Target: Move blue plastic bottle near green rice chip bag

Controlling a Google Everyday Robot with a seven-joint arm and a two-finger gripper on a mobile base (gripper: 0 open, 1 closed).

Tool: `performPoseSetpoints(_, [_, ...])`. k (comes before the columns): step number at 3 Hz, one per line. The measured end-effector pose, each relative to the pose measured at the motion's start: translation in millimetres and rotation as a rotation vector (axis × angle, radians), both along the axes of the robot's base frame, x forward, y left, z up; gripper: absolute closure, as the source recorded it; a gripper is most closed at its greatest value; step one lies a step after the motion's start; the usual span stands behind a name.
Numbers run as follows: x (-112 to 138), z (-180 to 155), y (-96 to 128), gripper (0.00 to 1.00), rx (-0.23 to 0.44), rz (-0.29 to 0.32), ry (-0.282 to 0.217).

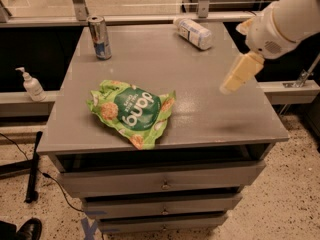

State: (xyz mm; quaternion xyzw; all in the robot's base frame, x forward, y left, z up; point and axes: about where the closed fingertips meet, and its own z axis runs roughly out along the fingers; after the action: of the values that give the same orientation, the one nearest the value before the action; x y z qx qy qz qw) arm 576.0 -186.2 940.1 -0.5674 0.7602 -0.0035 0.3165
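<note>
The blue plastic bottle [194, 32] lies on its side at the far right of the grey cabinet top [210, 114], white cap pointing left. The green rice chip bag [131, 111] lies flat near the front left, its "dang" lettering upside down to me. My gripper [239, 74] hangs from the white arm over the right side of the top. It is in front of and to the right of the bottle, apart from it, and well right of the bag. It holds nothing that I can see.
A silver-blue metal can [100, 36] stands upright at the far left of the top. A white pump dispenser [31, 84] stands on a ledge to the left. Drawers [162, 184] lie below the top's front edge. A window rail runs behind.
</note>
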Motion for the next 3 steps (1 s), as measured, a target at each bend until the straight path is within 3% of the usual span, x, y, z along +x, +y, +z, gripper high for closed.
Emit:
performPoseSetpoints(2, [145, 28, 16, 0.00, 0.284, -0.097, -0.206])
performPoseSetpoints(3, [208, 23, 20, 0.00, 0.417, -0.165, -0.228])
